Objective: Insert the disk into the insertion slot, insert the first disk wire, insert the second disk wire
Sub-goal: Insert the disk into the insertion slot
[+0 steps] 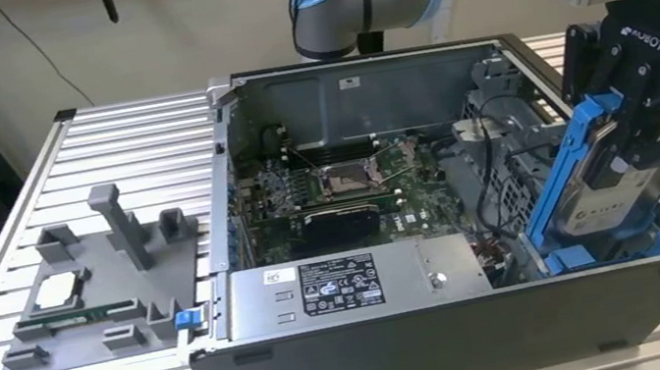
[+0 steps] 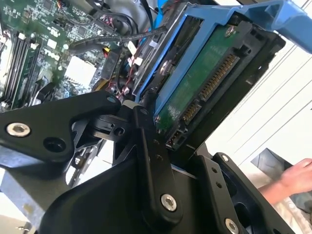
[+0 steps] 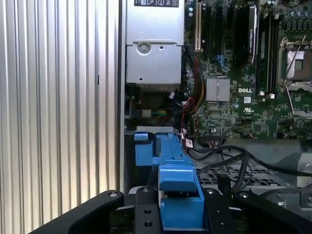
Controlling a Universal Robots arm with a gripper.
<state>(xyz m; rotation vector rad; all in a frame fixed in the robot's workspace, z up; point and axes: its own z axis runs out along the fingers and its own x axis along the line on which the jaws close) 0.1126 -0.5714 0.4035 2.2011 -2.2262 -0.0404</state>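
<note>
One gripper (image 1: 657, 141) is seen in the exterior view, pinched tight onto the disk (image 1: 601, 200) across its blue carrier. The disk is held steeply tilted, its long axis running from about 1 o'clock down to 7 o'clock. The upper end is gripped and the lower end is hung inside the open computer case (image 1: 462, 348). The insertion slot (image 1: 578, 257) is placed at roughly 7 o'clock from the gripper, just under the disk's lower edge. Whether the two are touching cannot be told.
</note>
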